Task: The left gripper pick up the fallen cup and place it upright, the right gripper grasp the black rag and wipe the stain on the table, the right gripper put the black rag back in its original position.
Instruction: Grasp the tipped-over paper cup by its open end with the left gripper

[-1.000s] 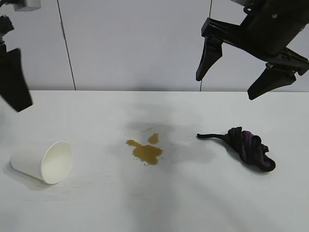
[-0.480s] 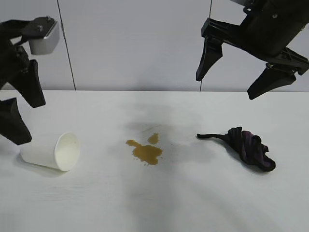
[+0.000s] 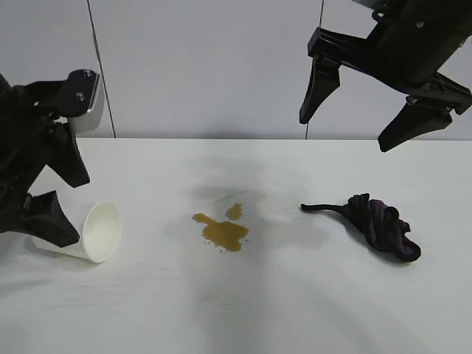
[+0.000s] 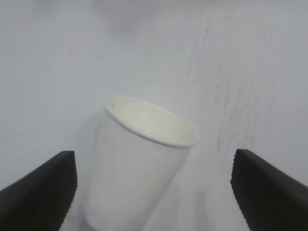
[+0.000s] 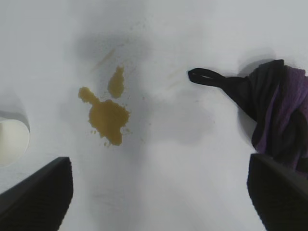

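Note:
The white paper cup (image 3: pixel 96 232) lies on its side at the table's (image 3: pixel 243 310) left, mouth facing right; it also shows in the left wrist view (image 4: pixel 139 163). My left gripper (image 3: pixel 63 199) is open and low over the cup, one finger on each side, not closed on it. The yellowish-brown stain (image 3: pixel 221 232) sits at the table's middle, also in the right wrist view (image 5: pixel 108 115). The black rag (image 3: pixel 376 225) with purple folds lies at the right, its tail pointing left; it shows in the right wrist view (image 5: pixel 274 110). My right gripper (image 3: pixel 354 122) hangs open high above the rag.
A grey panelled wall (image 3: pixel 206 66) stands behind the table's far edge. Bare white tabletop lies between the cup, the stain and the rag, and along the front.
My left gripper has come down and rightward to straddle the cup. The cup has turned and shifted a little to the right. The right arm has not moved.

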